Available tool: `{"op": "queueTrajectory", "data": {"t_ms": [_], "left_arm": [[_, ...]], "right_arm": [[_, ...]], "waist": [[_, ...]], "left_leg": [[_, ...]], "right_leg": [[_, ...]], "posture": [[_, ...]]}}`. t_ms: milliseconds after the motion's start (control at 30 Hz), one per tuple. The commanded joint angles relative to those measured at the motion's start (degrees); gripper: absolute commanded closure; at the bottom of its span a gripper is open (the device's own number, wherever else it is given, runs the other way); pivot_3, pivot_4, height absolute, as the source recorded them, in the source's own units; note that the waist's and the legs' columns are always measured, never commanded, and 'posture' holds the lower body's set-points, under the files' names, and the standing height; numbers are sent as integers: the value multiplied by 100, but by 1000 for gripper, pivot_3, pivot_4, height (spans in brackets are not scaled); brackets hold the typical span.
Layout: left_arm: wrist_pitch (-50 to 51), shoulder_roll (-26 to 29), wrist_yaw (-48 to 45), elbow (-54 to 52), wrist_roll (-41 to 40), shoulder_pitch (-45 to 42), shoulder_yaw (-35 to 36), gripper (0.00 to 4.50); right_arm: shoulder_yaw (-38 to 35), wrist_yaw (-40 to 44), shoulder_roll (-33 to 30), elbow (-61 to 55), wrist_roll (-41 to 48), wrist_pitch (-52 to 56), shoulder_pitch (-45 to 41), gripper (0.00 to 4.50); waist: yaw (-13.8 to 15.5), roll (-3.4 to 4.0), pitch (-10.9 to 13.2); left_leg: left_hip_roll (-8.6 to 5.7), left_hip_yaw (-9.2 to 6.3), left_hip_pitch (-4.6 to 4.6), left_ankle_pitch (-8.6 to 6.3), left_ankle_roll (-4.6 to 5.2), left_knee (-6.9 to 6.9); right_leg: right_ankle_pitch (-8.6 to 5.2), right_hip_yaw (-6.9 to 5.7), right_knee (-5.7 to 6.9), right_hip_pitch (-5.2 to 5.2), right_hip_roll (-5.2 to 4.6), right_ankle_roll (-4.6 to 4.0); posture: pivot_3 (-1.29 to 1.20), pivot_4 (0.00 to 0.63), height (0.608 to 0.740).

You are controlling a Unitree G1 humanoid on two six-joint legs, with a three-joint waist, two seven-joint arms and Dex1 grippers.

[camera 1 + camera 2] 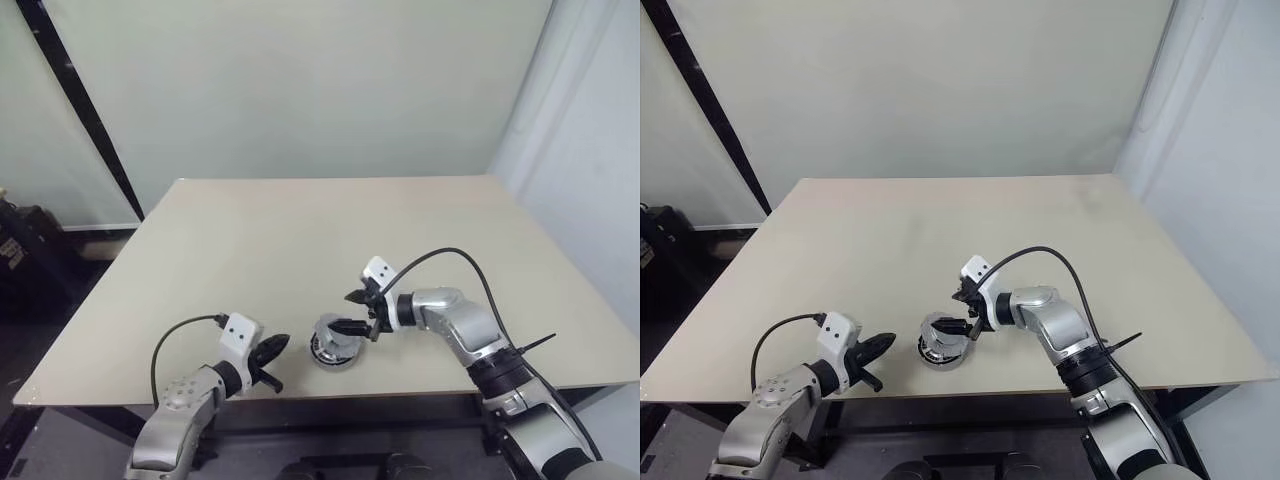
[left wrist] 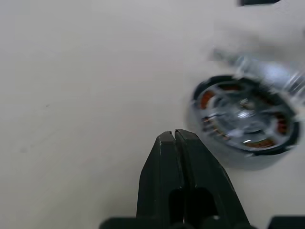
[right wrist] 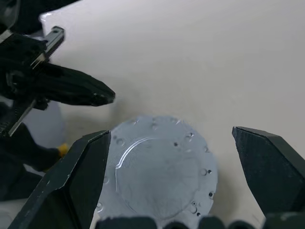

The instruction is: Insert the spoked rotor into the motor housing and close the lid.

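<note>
Desk (image 1: 300, 240): pale beige top, the motor assembly sitting near its front edge, a little right of the middle

Motor housing (image 1: 335, 343): round metal cup, flat on the desk between the two grippers, copper-brown windings visible inside through the gaps in the left wrist view

Spoked rotor (image 2: 243, 114): silver spokes and hub seen inside the housing from the left wrist view, blurred, seating not clear

Lid (image 3: 159, 174): smooth light grey face with small holes near its rim, seen in the right wrist view between the right jaws; whether resting on the housing or slightly tilted cannot be told

Left gripper (image 1: 275, 348): just left of the housing, low over the desk, pointing right toward it, apart from it

Left jaws: pressed fully together, nothing between them

Right gripper (image 1: 358, 312): at the right and far side of the housing, angled down and to the left over its top

Right jaws: spread wide, one finger on each side of the lid, no contact visible with either finger

Cables: black lead looping from each wrist camera back along the arm
</note>
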Motion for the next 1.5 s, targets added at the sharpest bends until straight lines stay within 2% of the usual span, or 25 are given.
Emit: {"op": "queueTrajectory", "data": {"t_ms": [33,300,667,767,800,833,867,1233,1500], "left_arm": [[-24,81,-53,-231,-99,-136,43,4500],[76,206,-86,-379,-113,-146,80,4500],[143,284,-88,-464,-100,-141,96,4500],[137,293,-90,-442,-94,-164,85,4500],[135,294,-91,-433,-90,-173,80,4500],[130,294,-94,-421,-84,-184,71,4500],[125,293,-96,-411,-80,-192,64,4500],[85,271,-109,-270,-22,-264,-1,4500],[59,219,-62,-198,15,-266,-45,4500]], "right_arm": [[-92,239,7,98,92,-416,-16,51],[141,364,111,785,-213,-1081,54,51],[73,271,351,1297,-344,-1451,57,51],[54,260,378,1295,-342,-1474,66,593],[52,259,382,1287,-341,-1468,68,924],[60,260,382,1266,-346,-1437,64,1237],[70,259,381,1245,-351,-1403,60,1280],[576,-60,474,543,-734,-378,30,1280],[942,-647,619,299,-1248,329,14,1280]], "waist": [[0,0,0],[0,1,0],[0,1,1],[0,1,1],[0,1,1],[1,1,1],[0,1,1],[0,2,0],[-1,2,-1]], "left_leg": [[0,0,1,0,0,0],[0,0,8,0,0,0],[0,-1,13,0,0,0],[0,-1,14,0,0,0],[0,-1,14,0,0,0],[0,-1,14,0,0,0],[0,-1,14,0,0,0],[0,-1,15,0,-1,0],[1,-1,18,-1,-1,-2]], "right_leg": [[0,0,0,2,0,0],[0,1,0,7,0,0],[0,1,1,12,0,0],[0,1,1,12,0,0],[0,1,1,12,0,0],[0,1,1,12,0,0],[0,1,1,12,0,0],[0,1,1,13,0,0],[0,1,1,14,0,0]], "posture": [[0,0,740],[0,0,740],[0,0,740],[0,0,740],[0,0,740],[0,0,740],[0,0,740],[0,0,740],[0,0,740]]}}
